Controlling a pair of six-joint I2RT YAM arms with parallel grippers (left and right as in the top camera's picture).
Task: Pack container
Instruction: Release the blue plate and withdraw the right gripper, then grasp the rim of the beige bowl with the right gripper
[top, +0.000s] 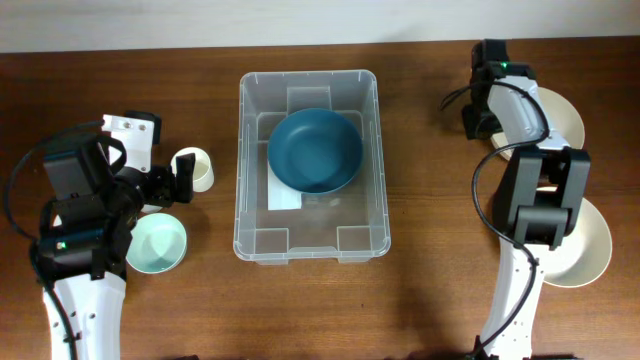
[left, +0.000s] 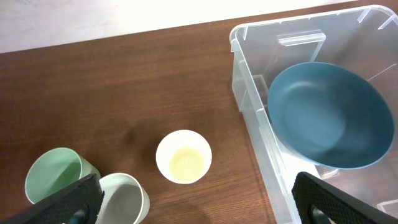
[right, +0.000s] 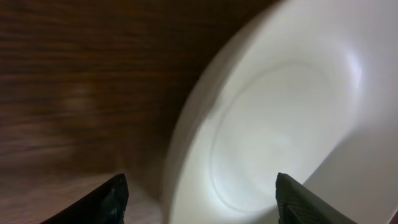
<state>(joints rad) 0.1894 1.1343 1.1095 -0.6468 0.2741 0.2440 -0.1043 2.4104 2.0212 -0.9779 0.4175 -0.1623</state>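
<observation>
The clear plastic container (top: 250, 215) stands mid-table and holds a dark teal bowl (top: 315, 150). It also shows in the left wrist view (left: 249, 93), with the teal bowl (left: 329, 115) inside. My left gripper (top: 183, 181) is open and empty, left of the container and next to a small white cup (top: 198, 168). In the left wrist view the gripper (left: 199, 214) is above bare wood near the cup (left: 183, 155). My right gripper (right: 202, 211) is open and empty, close over the left edge of a white bowl (right: 292, 124).
A mint green bowl (top: 158, 243) sits at the front left. The left wrist view shows a green cup (left: 55, 175) and a pale cup (left: 124, 196) by the left finger. Two white bowls (top: 565, 118) (top: 592, 245) lie on the right, partly under the right arm.
</observation>
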